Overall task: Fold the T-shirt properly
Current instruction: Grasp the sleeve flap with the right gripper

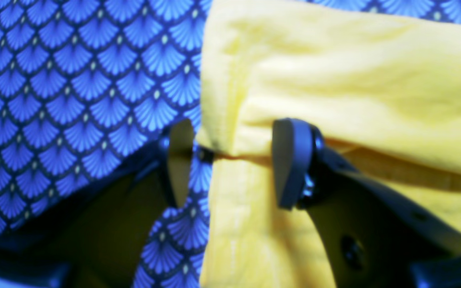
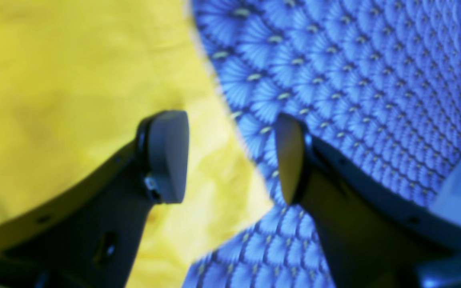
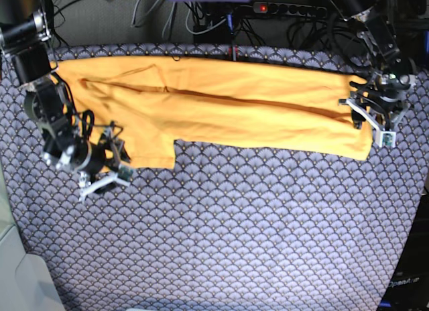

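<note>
The T-shirt [image 3: 221, 103] is lying folded lengthwise as a long band across the far side of the patterned cloth [image 3: 228, 217], its long axis running side to side in the base view, one sleeve hanging toward the near edge at that view's left.

The left gripper [image 1: 230, 160] is sitting at the shirt's end on the base view's right, jaws standing apart and straddling the layered hem, nothing pinched yet. The right gripper [image 2: 230, 156] is hovering released at the sleeve corner on the other end, one finger over yellow fabric, the other over cloth. Each arm is nearest its own end.

Both wrist views are blurred. I cannot tell whether the fingers are touching the fabric, or how many layers are lying at either edge.
</note>
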Controlling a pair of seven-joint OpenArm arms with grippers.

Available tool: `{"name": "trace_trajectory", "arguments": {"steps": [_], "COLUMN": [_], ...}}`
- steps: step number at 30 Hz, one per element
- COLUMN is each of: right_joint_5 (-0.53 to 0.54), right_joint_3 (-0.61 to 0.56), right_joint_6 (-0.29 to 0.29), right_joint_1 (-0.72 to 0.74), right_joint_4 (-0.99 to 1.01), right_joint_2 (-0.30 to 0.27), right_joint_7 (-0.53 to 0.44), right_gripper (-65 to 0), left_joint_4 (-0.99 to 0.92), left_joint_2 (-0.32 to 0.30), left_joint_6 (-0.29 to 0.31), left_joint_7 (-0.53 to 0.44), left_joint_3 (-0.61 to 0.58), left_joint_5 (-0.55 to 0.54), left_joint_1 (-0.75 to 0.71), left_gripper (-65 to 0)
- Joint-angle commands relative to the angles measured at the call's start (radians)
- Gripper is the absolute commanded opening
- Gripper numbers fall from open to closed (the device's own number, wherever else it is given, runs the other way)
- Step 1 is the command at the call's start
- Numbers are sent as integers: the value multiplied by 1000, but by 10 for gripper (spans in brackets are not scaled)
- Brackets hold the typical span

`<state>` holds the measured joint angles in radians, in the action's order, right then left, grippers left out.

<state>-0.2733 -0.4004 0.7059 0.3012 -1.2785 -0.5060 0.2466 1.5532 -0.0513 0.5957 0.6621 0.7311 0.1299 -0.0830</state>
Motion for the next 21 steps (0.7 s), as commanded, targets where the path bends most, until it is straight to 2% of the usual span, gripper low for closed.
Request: {"name": "trace_trajectory", "arguments": {"steps": [1, 8, 11, 15, 18, 21], "right_joint_5": [32, 325, 435, 536, 624, 671], "right_joint_3": [30, 255, 355, 476, 496, 499], "right_joint_6": [-8, -8, -8, -8, -8, -8], "right_joint_1": [42, 105, 102, 69, 33, 0], "right_joint_4": [-8, 52, 79, 79, 79, 81], "right_joint_2": [-15, -7, 27, 77, 102, 105], "right_joint_7": [10, 144, 208, 346, 391, 391], "right_gripper": [-301, -299, -298, -298, -298, -298], "left_joint_4": [22, 13, 11, 11, 10, 10], "left_joint_2": [-12, -12, -12, -12, -12, -12], "left_joint_6": [-4, -3, -3, -3, -3, -3], "left_joint_7": [-18, -18, -18, -18, -18, -18], "left_joint_3": [2, 2, 2, 2, 2, 2], "left_joint_5": [-8, -8, -8, -8, -8, -8], "left_joint_1": [10, 10, 13, 18, 18, 18], "left_gripper": [-337, -337, -337, -337, -337, -337]}}
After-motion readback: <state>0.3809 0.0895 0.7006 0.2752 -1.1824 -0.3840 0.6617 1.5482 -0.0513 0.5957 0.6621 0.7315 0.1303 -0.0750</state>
